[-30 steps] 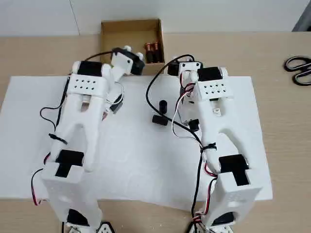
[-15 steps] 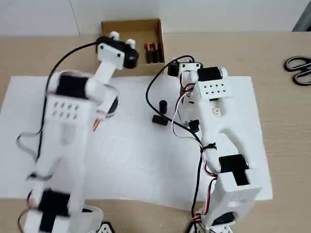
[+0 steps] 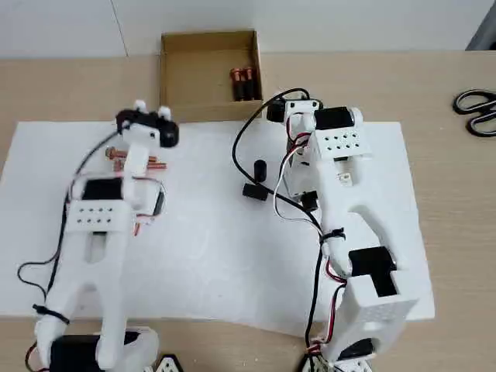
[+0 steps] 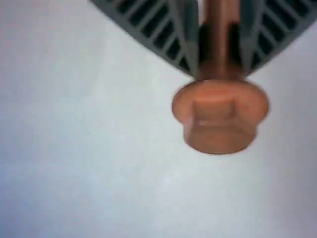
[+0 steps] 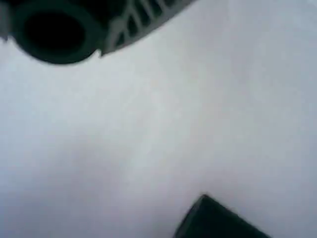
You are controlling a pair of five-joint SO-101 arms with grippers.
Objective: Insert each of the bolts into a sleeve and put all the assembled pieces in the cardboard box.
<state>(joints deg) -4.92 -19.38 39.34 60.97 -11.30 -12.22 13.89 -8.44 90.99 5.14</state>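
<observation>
Sheet [image 3: 209,256] of white paper covers the near part of the table [image 3: 434,194], w/ both arm bases at its near edge. L arm runs up the left side. L gripper [image 4: 219,69] is clamped on a copper bolt [image 4: 219,116]: shank pinched btwn the two ribbed fingers, flanged hex head sticking out past the tips, white sheet behind it. Can't tell if the bolt touches the sheet. In the high view, spare bolts [image 3: 115,155] lie on the sheet just beside that gripper.

Mid-sheet, btwn the arms, are two loose black sleeves close together: upright sleeve [image 3: 260,167] and lying sleeve [image 3: 254,191].

R gripper [image 3: 297,124] hangs near the sheet's far edge, pointing down. Its wrist view shows a held sleeve [image 5: 54,32] against a ribbed finger, open bore toward the cam; jaws look closed round it.

Farthest off, the cardboard box [image 3: 178,74] sits on bare table past the sheet, w/ two assembled pieces [image 3: 242,84] side by side by its right wall. Scissors [image 3: 477,108] lie at the far right.
</observation>
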